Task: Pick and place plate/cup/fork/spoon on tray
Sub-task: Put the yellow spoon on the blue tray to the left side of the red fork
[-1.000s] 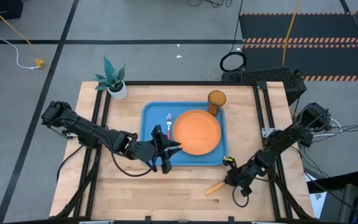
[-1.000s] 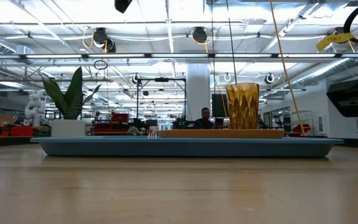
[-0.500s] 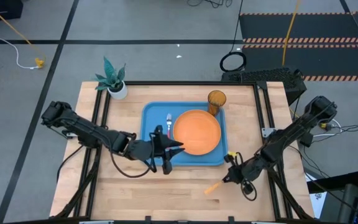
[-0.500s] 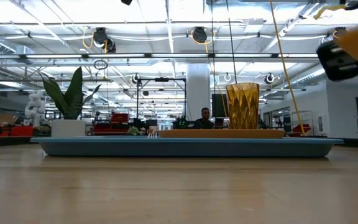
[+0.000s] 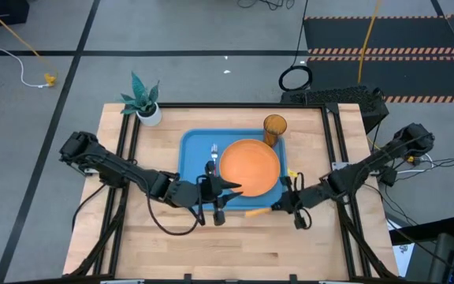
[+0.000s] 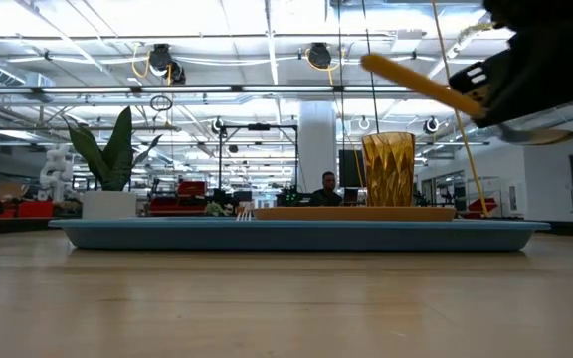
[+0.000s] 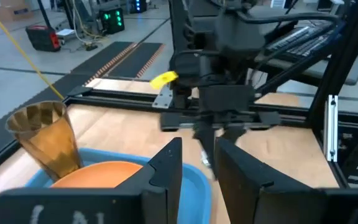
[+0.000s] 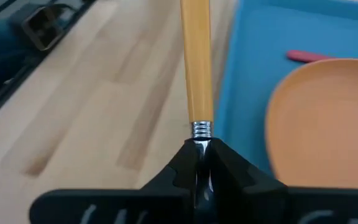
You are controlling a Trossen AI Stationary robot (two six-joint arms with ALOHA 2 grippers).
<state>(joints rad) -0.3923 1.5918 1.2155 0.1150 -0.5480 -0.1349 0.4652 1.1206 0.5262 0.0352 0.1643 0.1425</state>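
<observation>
Right gripper (image 5: 284, 203) sits at about 5 o'clock off the tray (image 5: 191, 142), over its near right corner, fingers pinched tight on the spoon (image 5: 257, 211) at the metal neck. Right wrist view: fingers (image 8: 219, 163) closed on the silver collar, orange handle (image 8: 196, 62) running straight out ahead along the tray's blue edge (image 8: 247, 68), bare wood on one side, the plate (image 8: 319, 118) on the other. Low view: spoon (image 6: 421, 82) held clear above the table, handle tilted up and away from the gripper (image 6: 535, 75), bowl hidden.

Left gripper (image 5: 217, 188) hovers over the tray's near rim at roughly 6 o'clock, just beside the plate's near-left edge, fingers parted with a narrow gap, nothing between them. Left wrist view: both fingers (image 7: 166, 171) frame the right arm's gripper (image 7: 219, 106) beyond. The two grippers are near each other along the tray's near edge; tight room there.

Plate (image 5: 249, 166) lies flat in the tray's right half. Fork (image 5: 213, 154) lies in the tray at 9 o'clock of the plate, apart from it. Cup (image 5: 274, 126) stands upright in the far right corner, at 1 o'clock of the plate, touching or just beside its edge.

Open wood along the table's near strip (image 5: 235, 248) and both side margins. Potted plant (image 5: 146, 101) at the table's far left corner, well apart from the tray.
</observation>
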